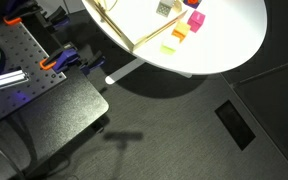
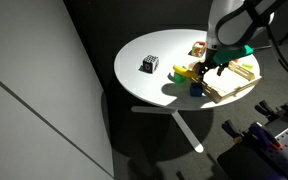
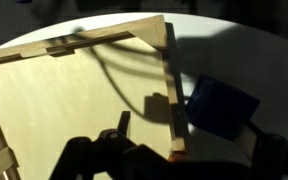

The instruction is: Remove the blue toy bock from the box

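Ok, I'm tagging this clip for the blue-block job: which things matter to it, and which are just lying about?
Job:
- blue block, outside the box, beside its wall
- wooden box
- gripper

Lying about:
- checkered cube
- yellow blocks
- pink block

No readable text, label, brand, number or sign in any view. Small black-and-white patterned cube [image 2: 150, 65] on round white table [image 2: 144, 90]: markings too small to make out as characters. Light wooden box [image 3: 74, 100] in wrist view: bare wood faces, dim. Blue toy block [image 3: 222, 105] just outside box wall: plain blue face, blurred.
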